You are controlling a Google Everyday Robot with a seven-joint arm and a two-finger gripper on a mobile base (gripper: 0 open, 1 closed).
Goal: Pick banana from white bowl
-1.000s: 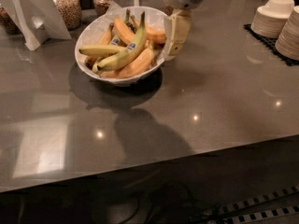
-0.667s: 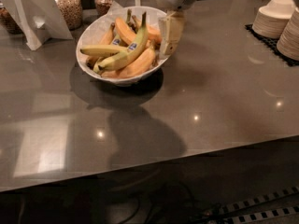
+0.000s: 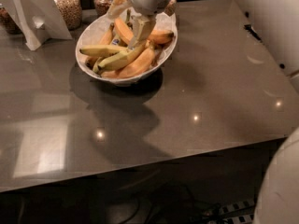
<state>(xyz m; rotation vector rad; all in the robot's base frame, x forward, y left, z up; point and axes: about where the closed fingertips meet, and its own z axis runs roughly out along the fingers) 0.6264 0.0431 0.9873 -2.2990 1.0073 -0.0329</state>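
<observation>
The white bowl (image 3: 91, 31) stands at the back of the grey table, filled with bananas. The banana (image 3: 122, 58), long and greenish yellow with a dark stem at its right end, lies slantwise across the pile, with a blue sticker just above its middle. A shorter yellow banana (image 3: 100, 50) lies behind it, and plump orange-toned bananas (image 3: 138, 64) lie around it. My gripper (image 3: 125, 29) hangs over the bowl and points down into the pile. Its cream fingers (image 3: 139, 29) are spread apart, with the right one just above the banana's upper end. It holds nothing.
Two glass jars of grain (image 3: 67, 6) and a folded white card stand (image 3: 35, 17) are at the back left, close to the bowl. White robot body parts (image 3: 271, 27) fill the right side. The table's front edge (image 3: 140, 171) runs across the lower part of the view.
My gripper has moved left from the bowl's right rim to over the middle of the pile. White robot body parts now cover the right side, so the stacked plates at the right are out of sight.
</observation>
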